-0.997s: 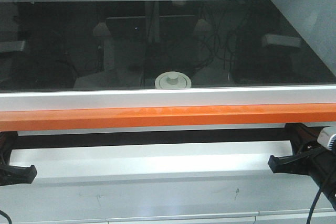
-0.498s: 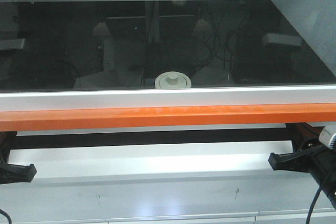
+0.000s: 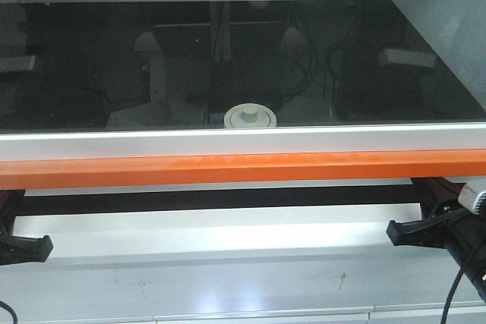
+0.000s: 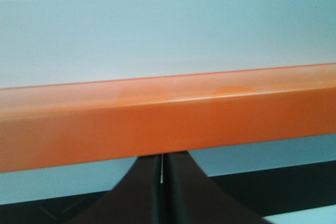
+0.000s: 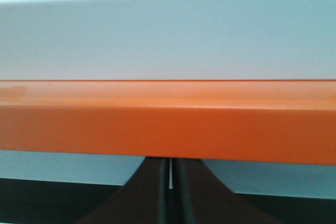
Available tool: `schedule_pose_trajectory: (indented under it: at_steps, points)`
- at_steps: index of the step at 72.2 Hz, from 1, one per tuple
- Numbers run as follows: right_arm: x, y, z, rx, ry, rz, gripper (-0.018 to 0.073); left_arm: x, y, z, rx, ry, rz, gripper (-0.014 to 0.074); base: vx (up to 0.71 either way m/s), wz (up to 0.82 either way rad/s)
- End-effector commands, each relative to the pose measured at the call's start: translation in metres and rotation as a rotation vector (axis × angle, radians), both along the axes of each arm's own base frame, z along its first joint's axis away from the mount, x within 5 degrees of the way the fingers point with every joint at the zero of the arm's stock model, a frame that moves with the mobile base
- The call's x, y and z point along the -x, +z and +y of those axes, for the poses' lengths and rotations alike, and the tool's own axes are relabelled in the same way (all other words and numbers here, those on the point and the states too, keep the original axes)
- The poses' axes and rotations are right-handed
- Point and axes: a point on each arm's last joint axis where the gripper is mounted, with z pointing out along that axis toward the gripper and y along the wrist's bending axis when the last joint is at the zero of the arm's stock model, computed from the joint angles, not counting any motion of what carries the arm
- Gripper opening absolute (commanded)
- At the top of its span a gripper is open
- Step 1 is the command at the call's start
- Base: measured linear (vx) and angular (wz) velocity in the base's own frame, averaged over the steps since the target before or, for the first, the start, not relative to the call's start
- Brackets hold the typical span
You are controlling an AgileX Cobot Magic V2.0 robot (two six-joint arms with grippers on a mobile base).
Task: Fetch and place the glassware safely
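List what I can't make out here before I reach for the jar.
- Front view: glass jar, only its top shows; the white rail hides its body.
- Front view: left gripper and right gripper are cut off by the side edges.
- Both wrist views: the orange bar crosses the middle of the frame; no jar in sight.

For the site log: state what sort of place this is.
Probably a laboratory bench or enclosure, not a home. A glossy black worktop sits behind a white frame and orange rail, with one small lidded jar near its front edge.
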Motion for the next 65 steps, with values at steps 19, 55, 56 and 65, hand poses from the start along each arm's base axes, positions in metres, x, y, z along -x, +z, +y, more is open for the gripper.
schedule_pose_trajectory:
  at_steps: [19,55,56,65]
  points:
    - [0.000,0.033,0.002,-0.014,0.026,-0.233,-0.0001,-0.011,0.030,-0.001,0.035,0.000,-0.200,-0.0007,0.00,0.00]
    - [-0.001,0.049,0.003,-0.009,0.030,-0.258,-0.0001,-0.005,0.043,-0.001,0.041,-0.001,-0.260,-0.0007,0.00,0.00]
    - [-0.002,0.049,0.003,-0.009,0.030,-0.260,-0.0001,-0.006,0.043,-0.001,0.041,-0.001,-0.257,-0.0007,0.00,0.00]
    - [-0.003,0.051,0.003,-0.009,0.032,-0.268,-0.0001,-0.009,0.050,-0.002,0.037,-0.012,-0.283,-0.0007,0.00,0.00]
